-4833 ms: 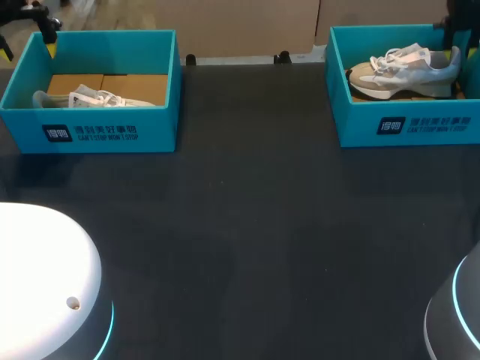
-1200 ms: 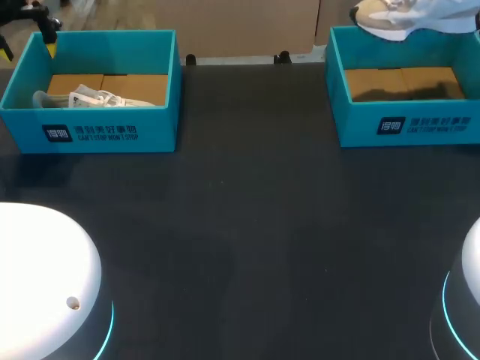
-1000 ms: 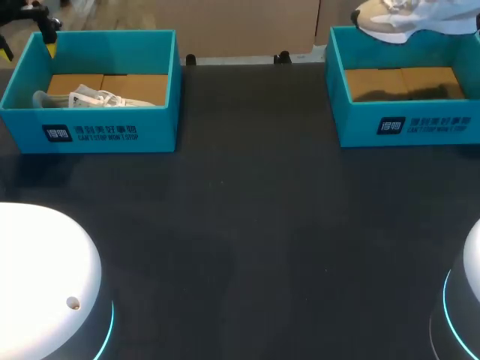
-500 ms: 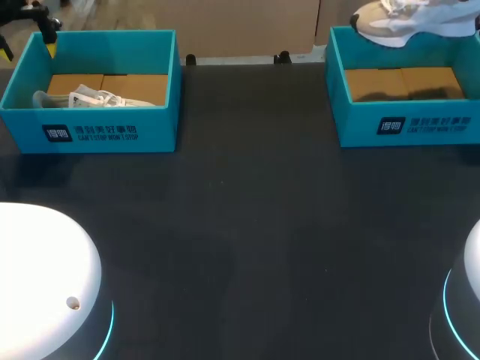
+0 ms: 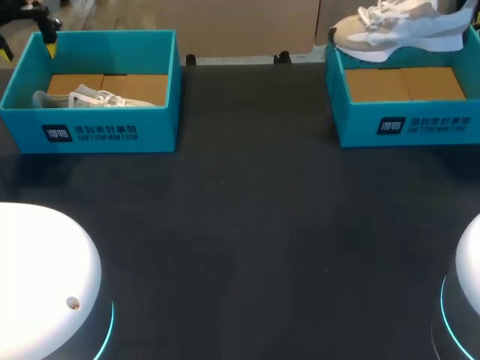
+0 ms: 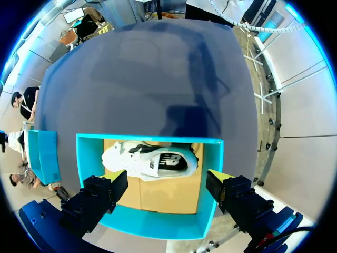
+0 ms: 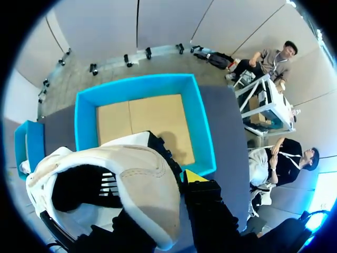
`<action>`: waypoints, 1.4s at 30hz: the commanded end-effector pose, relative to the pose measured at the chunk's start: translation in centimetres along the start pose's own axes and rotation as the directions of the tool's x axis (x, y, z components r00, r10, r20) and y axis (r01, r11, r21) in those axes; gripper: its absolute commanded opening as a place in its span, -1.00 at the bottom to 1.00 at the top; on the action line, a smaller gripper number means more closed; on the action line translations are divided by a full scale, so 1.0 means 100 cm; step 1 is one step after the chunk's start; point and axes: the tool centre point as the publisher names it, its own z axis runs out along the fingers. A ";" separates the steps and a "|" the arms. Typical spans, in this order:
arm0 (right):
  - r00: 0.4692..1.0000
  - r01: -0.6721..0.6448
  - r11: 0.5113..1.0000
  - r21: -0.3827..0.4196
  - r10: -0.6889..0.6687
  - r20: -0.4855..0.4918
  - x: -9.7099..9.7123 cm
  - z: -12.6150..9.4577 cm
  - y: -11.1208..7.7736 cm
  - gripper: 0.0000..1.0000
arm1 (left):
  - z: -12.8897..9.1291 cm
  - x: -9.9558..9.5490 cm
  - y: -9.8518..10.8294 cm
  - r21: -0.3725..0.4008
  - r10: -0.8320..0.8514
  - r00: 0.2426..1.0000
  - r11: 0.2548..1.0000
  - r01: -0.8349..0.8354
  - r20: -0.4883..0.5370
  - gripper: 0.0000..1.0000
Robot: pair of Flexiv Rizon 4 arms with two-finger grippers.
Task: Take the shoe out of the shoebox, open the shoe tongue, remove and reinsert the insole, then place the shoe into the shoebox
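Observation:
A white and beige sneaker (image 5: 396, 31) hangs above the right teal shoebox (image 5: 409, 127), toe pointing left. In the right wrist view my right gripper (image 7: 178, 182) is shut on the heel of this sneaker (image 7: 121, 179), one yellow tip outside the heel collar, the other hidden inside. The right shoebox (image 7: 202, 137) lies below with only cardboard on its floor. My left gripper (image 6: 166, 184) hovers open over the left shoebox (image 6: 213, 211), where a second white sneaker (image 6: 152, 163) sits upright. In the head view the left gripper (image 5: 28, 46) sits at the far corner of the left shoebox (image 5: 112, 131).
The dark table (image 5: 247, 240) stretches wide between and in front of the two boxes. The white bases of my arms (image 5: 45, 285) fill the near corners.
The sneaker, lying in the right box several seconds ago, is now in the air; over the last second it moved left and a little lower. The left arm has kept still.

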 end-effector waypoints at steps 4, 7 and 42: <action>1.000 -0.011 0.999 -0.050 0.012 0.025 0.018 -0.019 -0.052 -1.00 | 0.000 0.000 0.000 0.001 0.001 1.000 1.000 -0.001 -0.003 1.00; 0.999 -0.017 0.999 -0.049 0.018 0.032 0.026 -0.022 -0.068 -1.00 | 0.000 0.000 0.000 0.001 0.001 1.000 1.000 -0.001 -0.003 1.00; 0.996 -0.047 0.998 -0.049 0.051 0.073 0.120 -0.069 -0.289 -1.00 | 0.000 0.000 0.000 0.001 0.001 1.000 1.000 -0.001 -0.003 1.00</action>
